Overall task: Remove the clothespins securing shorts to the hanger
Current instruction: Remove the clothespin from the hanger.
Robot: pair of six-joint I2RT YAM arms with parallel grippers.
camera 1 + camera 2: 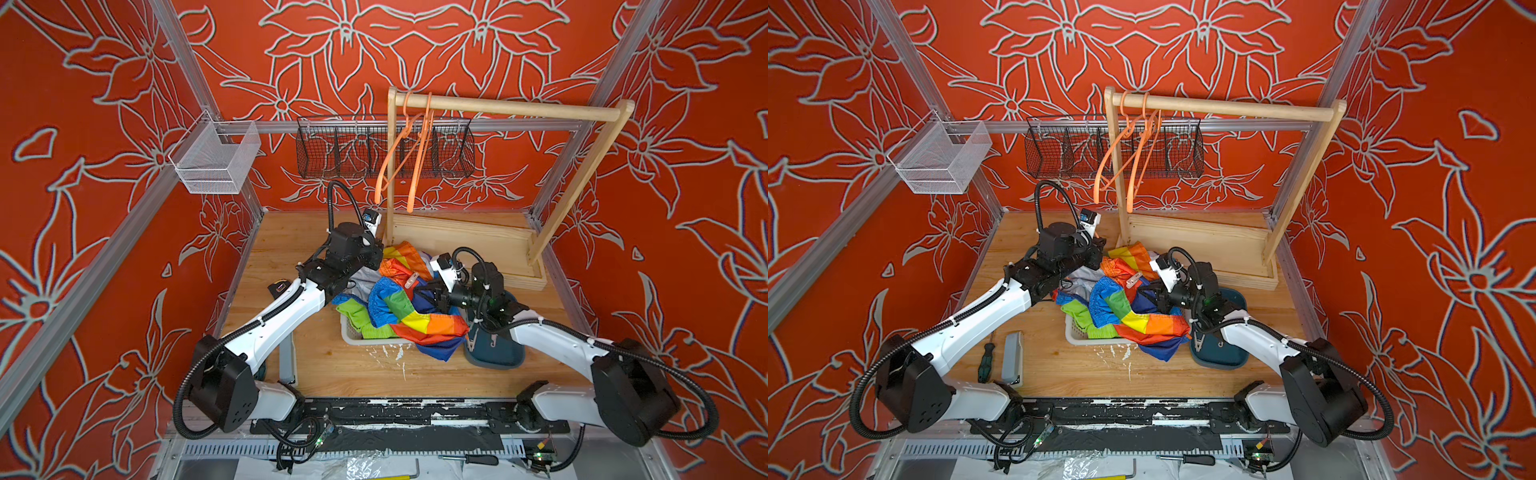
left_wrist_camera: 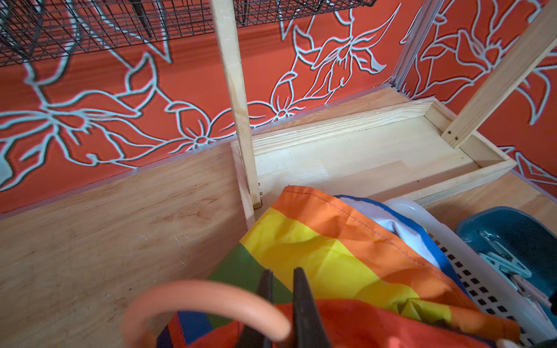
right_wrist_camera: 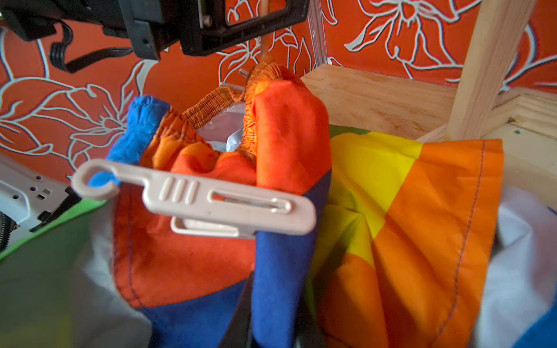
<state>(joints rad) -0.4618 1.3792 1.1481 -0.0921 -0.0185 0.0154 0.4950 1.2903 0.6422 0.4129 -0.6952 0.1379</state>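
My left fingers [image 2: 302, 301] clamp the blurred orange hanger hook [image 2: 205, 293]. My right fingers [image 3: 239, 316] (mostly cut off) pinch the crumpled rainbow shorts [image 3: 391, 211].

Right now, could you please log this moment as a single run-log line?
left arm: jaws shut on hanger | right arm: jaws shut on rainbow shorts | clothespin: clipped on shorts

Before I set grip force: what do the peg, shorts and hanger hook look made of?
The peg: pale matte moulded plastic with a ribbed grip; a metal spring seems to show in its slot. The shorts: thin woven cloth, stitched colour panels, gathered elastic waistband. The hook: smooth orange, plastic or coated wire; too blurred to tell.
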